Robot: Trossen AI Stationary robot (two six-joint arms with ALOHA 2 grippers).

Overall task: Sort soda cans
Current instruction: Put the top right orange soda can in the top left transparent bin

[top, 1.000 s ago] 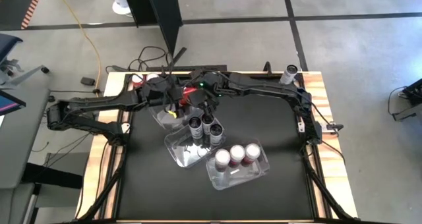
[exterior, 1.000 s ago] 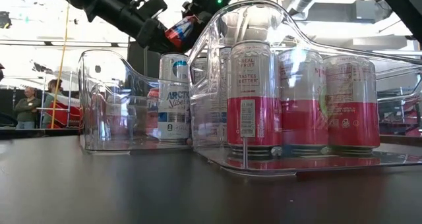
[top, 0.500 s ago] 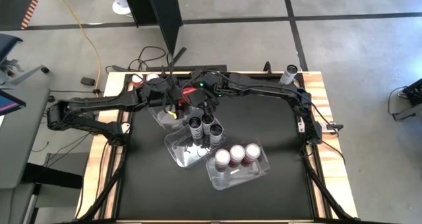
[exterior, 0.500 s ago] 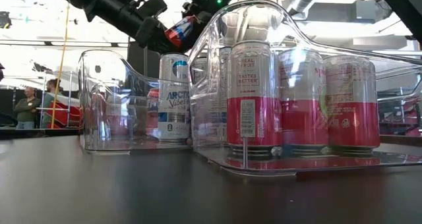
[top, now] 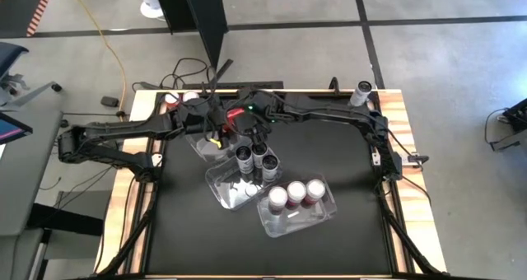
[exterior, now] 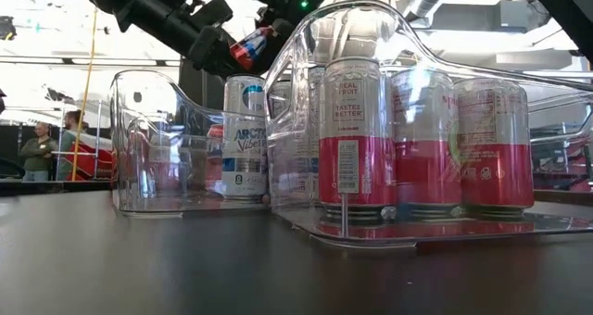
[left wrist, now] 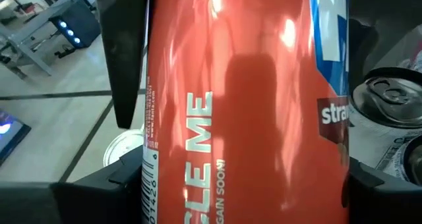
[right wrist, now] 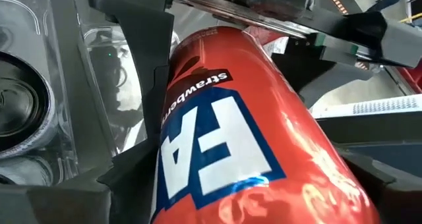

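Observation:
A red soda can (right wrist: 250, 138) hangs tilted in the air over the far-left clear tub (top: 200, 145). My left gripper (top: 221, 116) is shut on it and comes from the table's left. My right gripper (top: 249, 115) reaches in from the right, open, with a finger on either side of the same can; a dark gap shows beside one finger (right wrist: 389, 178). Dark cans (top: 254, 158) stand upright in the middle tub (top: 226, 191). Three red-and-white cans (exterior: 422, 144) stand in the nearer right tub (top: 288, 222). My left gripper pinches the red can's side wall (left wrist: 165, 118) between its two fingers, at the end away from my right gripper. The fingers (left wrist: 128, 53) come from the table's left, slanting a little downward, and lie across the can. The can is lifted clear and tilted (exterior: 252, 44).
Two more cans (top: 179, 98) stand at the table's far left corner and one (top: 362, 89) at the far right corner. The three tubs crowd the table's middle. The near half of the black mat (top: 263, 251) is bare. People stand in the room behind.

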